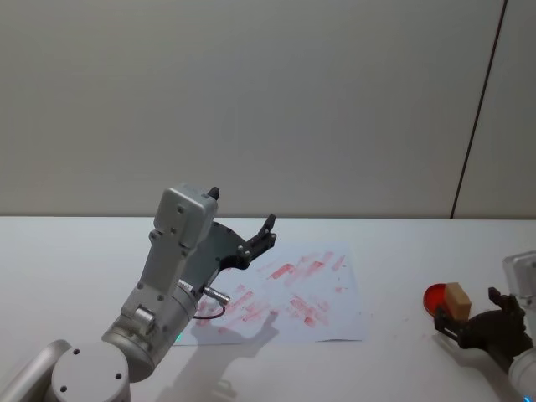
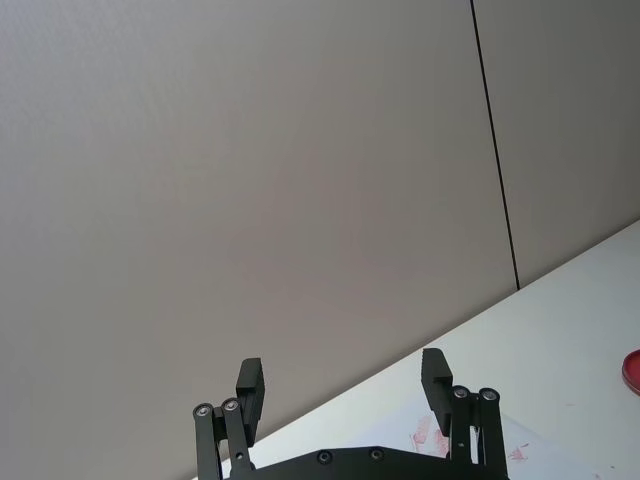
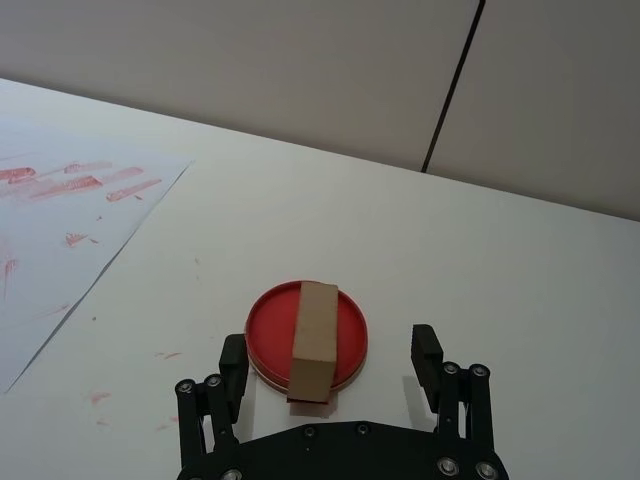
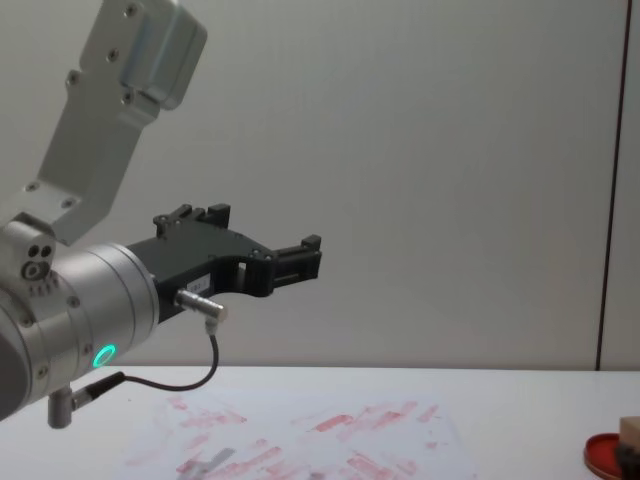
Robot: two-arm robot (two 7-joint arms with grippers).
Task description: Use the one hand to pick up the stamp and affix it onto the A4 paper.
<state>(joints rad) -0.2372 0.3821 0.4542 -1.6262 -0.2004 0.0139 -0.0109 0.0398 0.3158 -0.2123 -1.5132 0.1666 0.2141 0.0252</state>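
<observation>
Stamp [image 3: 315,338]: lies across the red ink pad [image 3: 262,335] at the right edge of the tabletop [image 3: 520,270], ungripped.
Right gripper [image 3: 328,362]: spread, flanking the stamp. The right wrist view shows the gaps; the head view leaves them unclear.
A4 paper [image 1: 339,293]: mid-table, red-printed. Pickup and stamping remain.
Left gripper [image 2: 340,385]: spread, idle, raised above the paper.

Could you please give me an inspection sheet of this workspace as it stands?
Surface: white table, with a few faint red smudges.
Job's things: stamp rests across the red ink pad; A4 paper lies flat, covered in red prints.
Clutter: nothing seen.
Grippers: right gripper open, low at the table, straddling the stamp; left gripper open, raised over the A4 paper.
Cables: black cable loops from the left wrist.
Surroundings: plain wall with a dark vertical seam.
</observation>
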